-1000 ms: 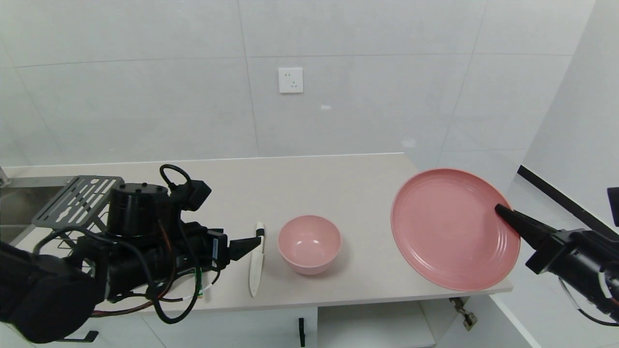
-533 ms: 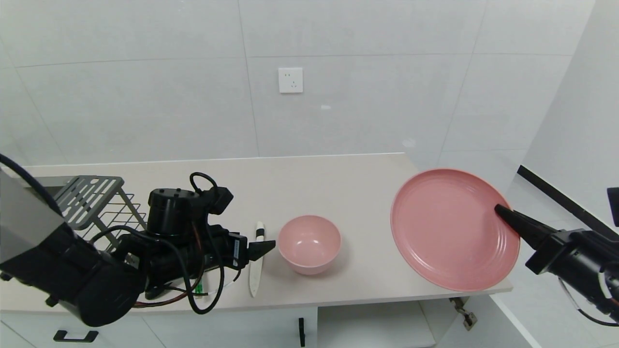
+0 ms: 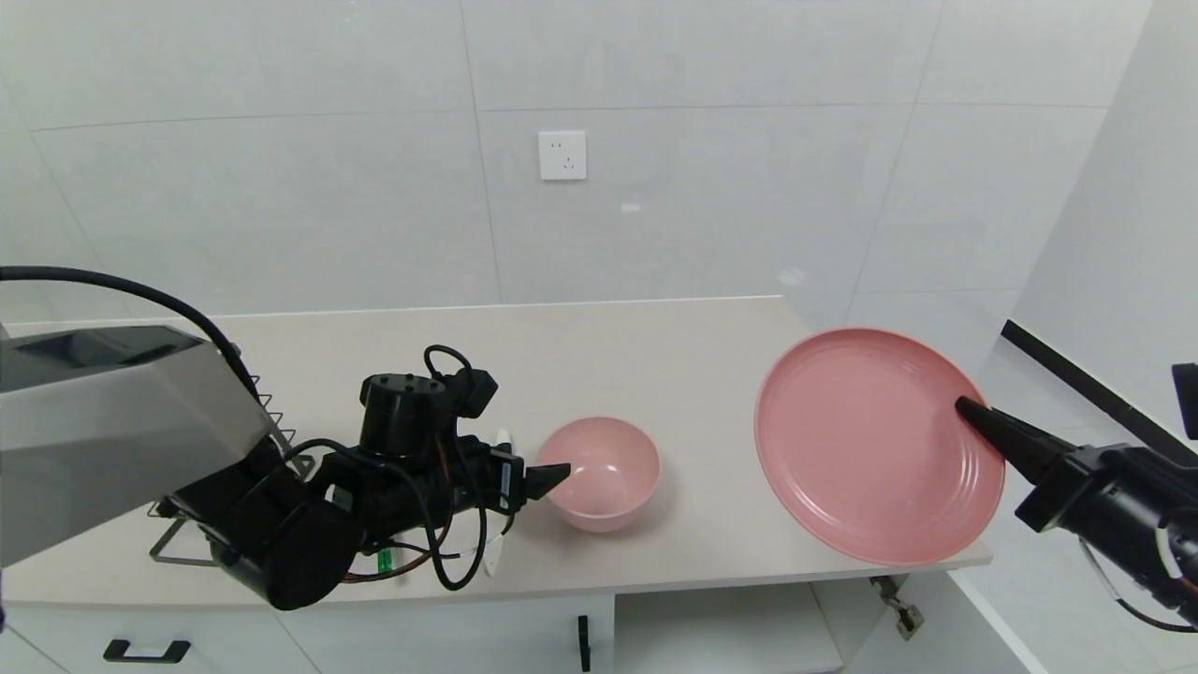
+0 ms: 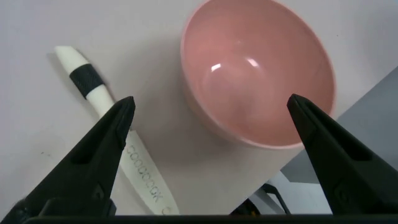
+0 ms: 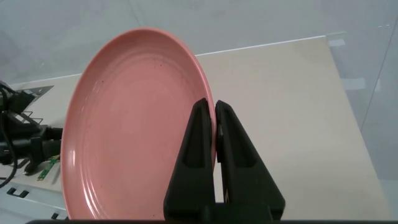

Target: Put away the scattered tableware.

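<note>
Pink plate [image 3: 870,440], rim pinched in right jaws; left jaws gape wide beside pink bowl [image 3: 604,468].

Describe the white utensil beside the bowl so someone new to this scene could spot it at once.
On the beige countertop, find the pink bowl near the front edge. The white utensil lies flat just to the robot's left of it, not touching. It alone is slim and white, with a black band near one end; bowl and plate are round and pink.
</note>
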Controlling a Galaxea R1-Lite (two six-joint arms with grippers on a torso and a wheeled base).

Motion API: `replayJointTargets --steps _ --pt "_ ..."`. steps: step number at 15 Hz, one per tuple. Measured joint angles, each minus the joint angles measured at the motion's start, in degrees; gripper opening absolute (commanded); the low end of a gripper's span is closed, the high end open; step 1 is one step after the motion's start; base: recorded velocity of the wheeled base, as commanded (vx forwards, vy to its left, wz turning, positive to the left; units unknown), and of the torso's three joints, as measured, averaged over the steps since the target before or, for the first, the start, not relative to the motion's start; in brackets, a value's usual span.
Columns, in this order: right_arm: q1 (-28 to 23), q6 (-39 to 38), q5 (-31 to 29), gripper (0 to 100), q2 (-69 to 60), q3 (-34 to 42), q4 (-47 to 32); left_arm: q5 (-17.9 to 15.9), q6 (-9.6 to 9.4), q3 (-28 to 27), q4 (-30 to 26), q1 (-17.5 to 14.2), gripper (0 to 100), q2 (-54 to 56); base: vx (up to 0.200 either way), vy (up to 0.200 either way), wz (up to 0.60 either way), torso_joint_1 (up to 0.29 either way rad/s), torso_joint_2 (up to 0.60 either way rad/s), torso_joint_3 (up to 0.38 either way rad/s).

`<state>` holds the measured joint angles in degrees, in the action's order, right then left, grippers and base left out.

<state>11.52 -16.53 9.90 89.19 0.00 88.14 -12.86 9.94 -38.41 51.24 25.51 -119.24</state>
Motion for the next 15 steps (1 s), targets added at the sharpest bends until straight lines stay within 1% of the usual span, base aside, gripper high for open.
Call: replayJointTargets --steps 2,3,10,11,13,15 --pt "0.07 0.02 0.0 0 0.04 0.0 0.0 0.09 1.48 -2.1 -0.09 0.94 100 -2.07 0.0 0.0 0.0 0.0 0.0 0.0" --pt "0.07 0.02 0.0 0 0.04 0.0 -0.01 0.09 1.88 -2.88 -0.04 1.29 100 -3.04 0.0 0.0 0.0 0.0 0.0 0.0" --pt "0.16 0.09 0.0 0 0.01 0.0 0.0 1.45 2.33 -7.5 -0.22 1.71 100 -8.44 0.0 0.0 0.0 0.0 0.0 0.0" --pt "0.16 0.09 0.02 0 0.01 0.0 0.0 1.58 2.62 -7.97 -0.24 1.77 100 -8.77 0.0 0.0 0.0 0.0 0.0 0.0" --pt "0.13 0.09 0.02 0 0.01 0.0 0.0 1.65 3.06 -8.28 -0.94 1.85 100 -9.12 0.0 0.0 0.0 0.0 0.0 0.0" --pt "0.16 0.11 0.02 0 0.04 0.0 0.0 1.65 3.08 -8.33 -2.39 1.9 100 -9.26 0.0 0.0 0.0 0.0 0.0 0.0"
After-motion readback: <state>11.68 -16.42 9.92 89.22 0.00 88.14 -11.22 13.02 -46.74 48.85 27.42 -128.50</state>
